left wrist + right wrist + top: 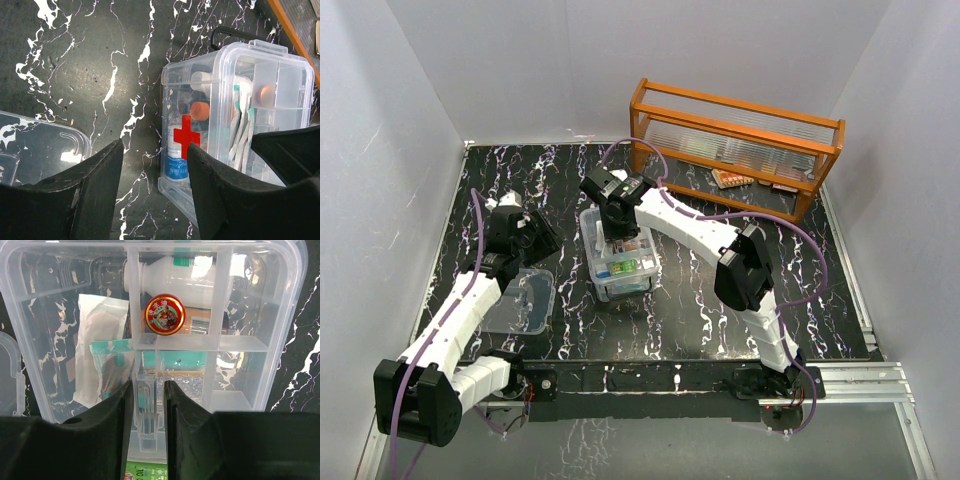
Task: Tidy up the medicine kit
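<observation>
Right claw [148, 390] around medicine kit [296, 315] tray tab [148, 425]

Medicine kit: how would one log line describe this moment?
medicine kit: open | lid: off, on table | right gripper: opening around insert tray tab | left gripper: open, empty

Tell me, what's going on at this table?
Two robot arms are sorting a medicine kit. The right hand reaches into the open kit, opening around the tab of its clear divider tray. The left hand hangs open beside the kit, holding nothing. Its lid lies on the table nearby.
</observation>
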Controlling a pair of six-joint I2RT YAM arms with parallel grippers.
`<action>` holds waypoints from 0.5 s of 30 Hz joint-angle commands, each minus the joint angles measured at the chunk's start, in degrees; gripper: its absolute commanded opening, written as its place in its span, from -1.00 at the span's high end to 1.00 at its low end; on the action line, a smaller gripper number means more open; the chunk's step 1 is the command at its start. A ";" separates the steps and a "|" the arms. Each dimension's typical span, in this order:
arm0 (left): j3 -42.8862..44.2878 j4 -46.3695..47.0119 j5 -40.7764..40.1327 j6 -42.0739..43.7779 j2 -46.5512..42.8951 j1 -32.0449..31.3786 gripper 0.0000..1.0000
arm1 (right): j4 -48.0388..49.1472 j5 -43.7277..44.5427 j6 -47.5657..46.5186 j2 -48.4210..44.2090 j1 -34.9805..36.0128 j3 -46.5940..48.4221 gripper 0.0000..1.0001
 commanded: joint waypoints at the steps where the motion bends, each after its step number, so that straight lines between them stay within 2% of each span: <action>1: 1.96 0.25 1.04 2.24 0.46 0.20 -0.07 | 1.77 1.67 0.01 -2.53 0.19 0.22 0.43; 7: 5.80 0.37 2.48 4.70 2.85 0.22 -0.08 | 2.74 1.67 -0.58 -5.72 0.23 1.78 0.24; 10: 8.35 0.60 3.44 6.44 4.41 0.24 -0.12 | 4.38 1.69 -0.42 -8.60 0.23 0.11 0.20; 15: 13.92 0.85 6.56 10.13 8.82 0.68 -0.23 | 11.20 3.46 1.16 -18.90 0.15 -11.03 0.12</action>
